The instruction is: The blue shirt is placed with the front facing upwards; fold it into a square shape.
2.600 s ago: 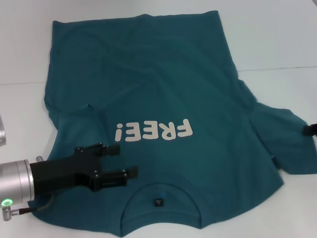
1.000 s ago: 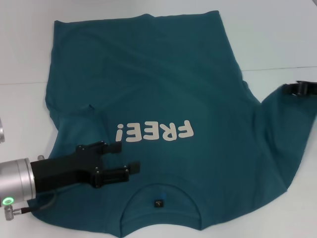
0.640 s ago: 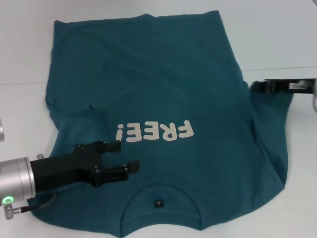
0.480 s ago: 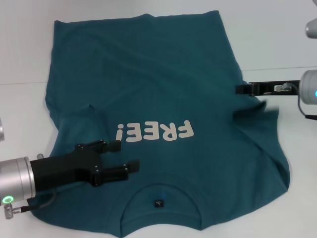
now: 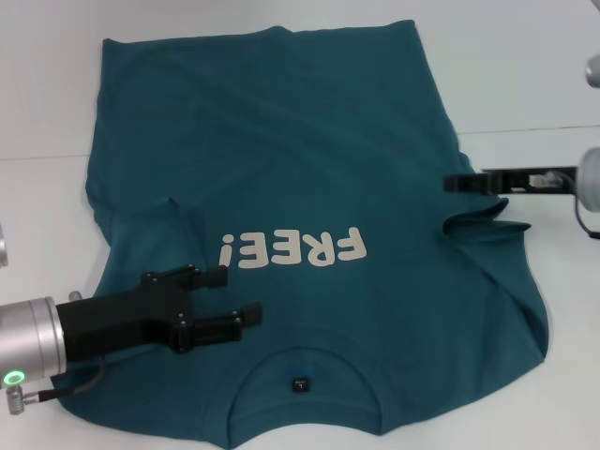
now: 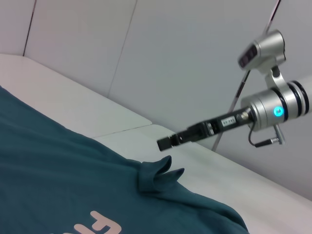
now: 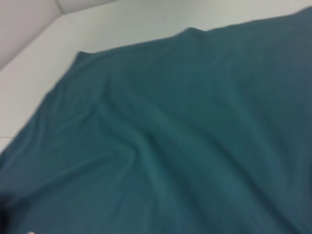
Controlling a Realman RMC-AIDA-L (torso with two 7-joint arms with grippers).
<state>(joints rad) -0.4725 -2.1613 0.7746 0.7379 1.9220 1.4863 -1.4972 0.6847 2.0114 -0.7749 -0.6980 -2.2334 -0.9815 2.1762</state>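
Note:
The blue shirt (image 5: 281, 159) lies flat on the white table with its cream "FREE!" lettering (image 5: 291, 249) up and its collar (image 5: 305, 361) toward me. My left gripper (image 5: 236, 295) hovers open over the shoulder beside the collar, nothing between its fingers. My right gripper (image 5: 452, 182) reaches in from the right over the shirt's side edge. The right sleeve is folded in onto the body and ends in a small raised bunch (image 5: 483, 223). In the left wrist view the right gripper (image 6: 165, 143) hangs just above that bunch (image 6: 156, 175), apart from it. The right wrist view shows mostly teal cloth (image 7: 170, 146).
Bare white table (image 5: 525, 75) surrounds the shirt, with a seam line running across it on the right. The silver wrist of the right arm (image 5: 591, 178) sits at the right edge. A pale wall (image 6: 146, 58) stands behind the table.
My right gripper carried the right sleeve inward over the shirt's body; the sleeve now lies bunched below it, no longer held. The left arm has not moved.

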